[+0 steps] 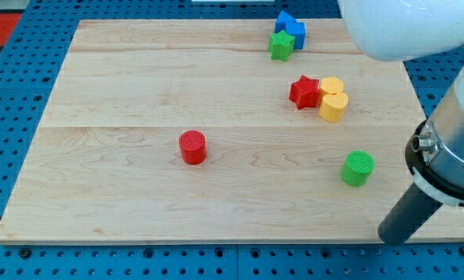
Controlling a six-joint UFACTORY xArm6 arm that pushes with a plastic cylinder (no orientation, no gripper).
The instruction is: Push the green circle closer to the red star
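My tip [389,235] just bottom-right of green circle [358,168]

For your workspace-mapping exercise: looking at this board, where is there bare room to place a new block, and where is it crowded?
The whole left part of the board, left of the red cylinder, is bare. So is the bottom strip between that cylinder and the green circle. It is crowded at the view's upper right: the red star touches the yellow blocks, and the green star touches the blue block. My tip sits lower right.

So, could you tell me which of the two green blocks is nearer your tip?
The green circle, just up-left of my tip. The green star sits far off at the view's top beside the blue block.
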